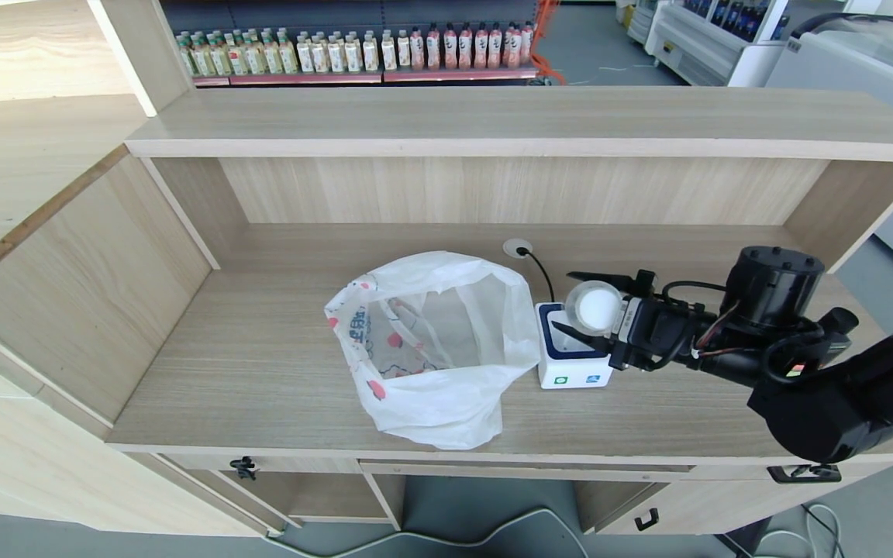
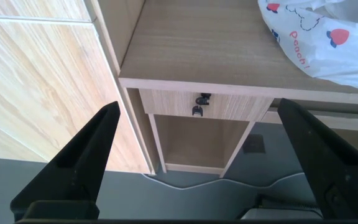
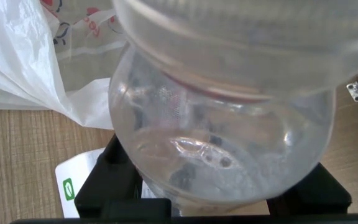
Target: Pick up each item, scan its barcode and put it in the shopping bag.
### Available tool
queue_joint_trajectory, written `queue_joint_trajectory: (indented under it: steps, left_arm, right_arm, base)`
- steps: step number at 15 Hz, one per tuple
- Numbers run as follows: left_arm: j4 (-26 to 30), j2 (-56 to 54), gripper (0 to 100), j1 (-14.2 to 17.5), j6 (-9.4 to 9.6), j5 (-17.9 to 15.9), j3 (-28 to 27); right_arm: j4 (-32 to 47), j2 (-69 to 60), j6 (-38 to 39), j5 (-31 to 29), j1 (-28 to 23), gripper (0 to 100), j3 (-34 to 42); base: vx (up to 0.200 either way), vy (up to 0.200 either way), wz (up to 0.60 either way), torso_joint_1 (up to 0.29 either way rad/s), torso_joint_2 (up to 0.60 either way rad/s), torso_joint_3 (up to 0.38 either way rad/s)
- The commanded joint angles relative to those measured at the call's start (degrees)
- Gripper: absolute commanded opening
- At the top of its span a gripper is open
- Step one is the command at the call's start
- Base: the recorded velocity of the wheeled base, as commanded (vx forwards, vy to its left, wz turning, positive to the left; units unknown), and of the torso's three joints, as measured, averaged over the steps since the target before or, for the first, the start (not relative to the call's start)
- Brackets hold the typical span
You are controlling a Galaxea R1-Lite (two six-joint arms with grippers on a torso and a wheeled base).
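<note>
My right gripper is shut on a clear round jar whose white end faces up and left. It holds the jar just above the white and blue barcode scanner on the counter. In the right wrist view the jar sits between the dark fingers, with the scanner below. The white shopping bag with red prints stands open to the left of the scanner, touching it. My left gripper is open and holds nothing, above and in front of the counter's left end, away from the bag.
The wooden counter has raised side and back walls and a shelf on top. A black cable runs from a hole at the back to the scanner. A drawer with a key lock sits under the counter's front edge.
</note>
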State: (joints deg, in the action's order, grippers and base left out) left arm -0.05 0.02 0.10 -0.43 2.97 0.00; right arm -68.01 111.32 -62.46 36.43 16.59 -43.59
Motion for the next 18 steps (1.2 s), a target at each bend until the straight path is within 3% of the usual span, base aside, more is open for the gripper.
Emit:
queue_joint_trajectory:
  steps: [1,18]
  left_arm:
    - [-0.04,-0.02,100,-0.01,-0.01,0.01,0.0]
    - [0.05,-0.02,100,-0.01,-0.01,0.01,0.0]
  right_arm:
    - [-0.02,0.47,-0.03,0.22,-0.07,0,0.0]
    - [-0.02,0.38,-0.2,0.93,-0.07,0,0.26]
  base:
    - [0.0,0.0,0.0,0.0,0.0,0.0]
    - [0.0,0.0,0.0,0.0,0.0,0.0]
